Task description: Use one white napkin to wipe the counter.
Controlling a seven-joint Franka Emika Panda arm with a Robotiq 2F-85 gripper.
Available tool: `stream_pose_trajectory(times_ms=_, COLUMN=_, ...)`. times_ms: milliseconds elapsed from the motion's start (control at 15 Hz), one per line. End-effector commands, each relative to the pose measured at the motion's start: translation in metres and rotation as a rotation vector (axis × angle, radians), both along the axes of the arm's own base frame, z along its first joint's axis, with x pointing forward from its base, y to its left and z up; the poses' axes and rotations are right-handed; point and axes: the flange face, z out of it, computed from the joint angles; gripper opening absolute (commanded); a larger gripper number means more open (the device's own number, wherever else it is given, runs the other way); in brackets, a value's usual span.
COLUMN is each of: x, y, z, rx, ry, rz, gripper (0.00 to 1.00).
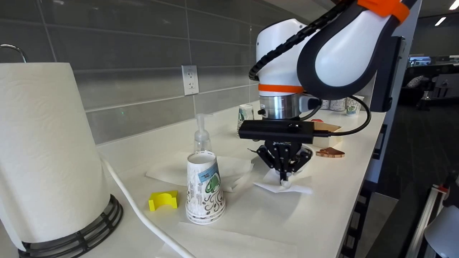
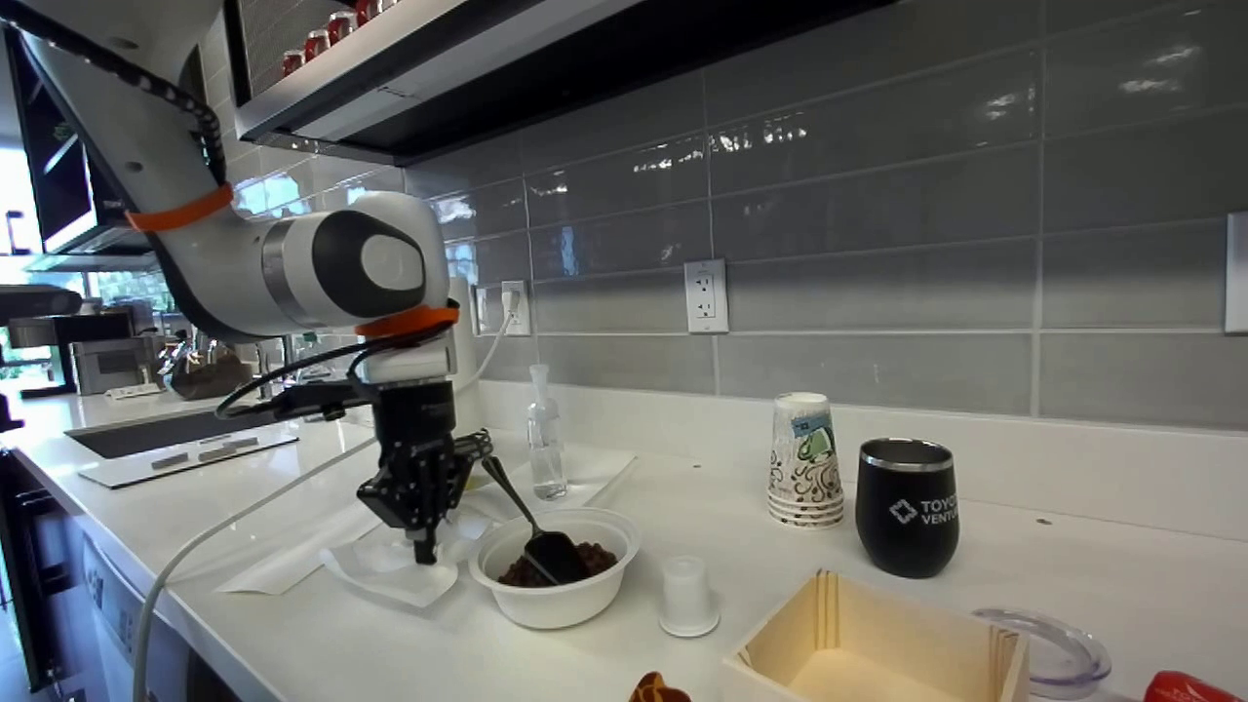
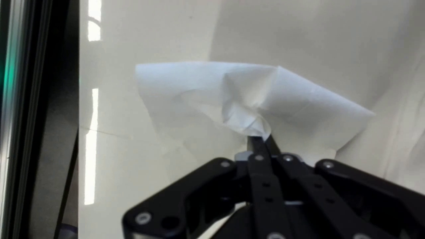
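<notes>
White paper napkin point(image 3: 237, 114) | by my eye light, limp, easily torn | best hold: bunched folds | Robotiq gripper point(image 3: 264, 140): pinching those folds, sheet flaring loose over countertop point(image 3: 116, 179)

Pretty clearly a kitchen tbh: long smooth off-white countertop point(image 2: 341, 643) with a dark rectangular sink point(image 2: 166, 435) set in it, glossy grey wall tiles point(image 2: 877, 302), big white paper towel roll point(image 1: 50, 154), stacked white patterned paper cups point(image 2: 805, 463). Home kitchen or office one, can't really tell.
</notes>
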Motion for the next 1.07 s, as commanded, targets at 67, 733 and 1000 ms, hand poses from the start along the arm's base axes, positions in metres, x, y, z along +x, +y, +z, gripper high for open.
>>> stream_pose_trajectory(times_ms=67, x=0.007, y=0.006, z=0.003, rx=0.088, ry=-0.049, rz=0.025, gripper=0.0)
stream_pose_trajectory(times_ms=733, x=-0.007, y=0.029, z=-0.002, rx=0.324, ry=0.027, rz=0.257, gripper=0.0)
stream_pose_trajectory(times_ms=1000, x=-0.018, y=0.025, z=0.007, rx=0.283, ry=0.087, rz=0.316, gripper=0.0)
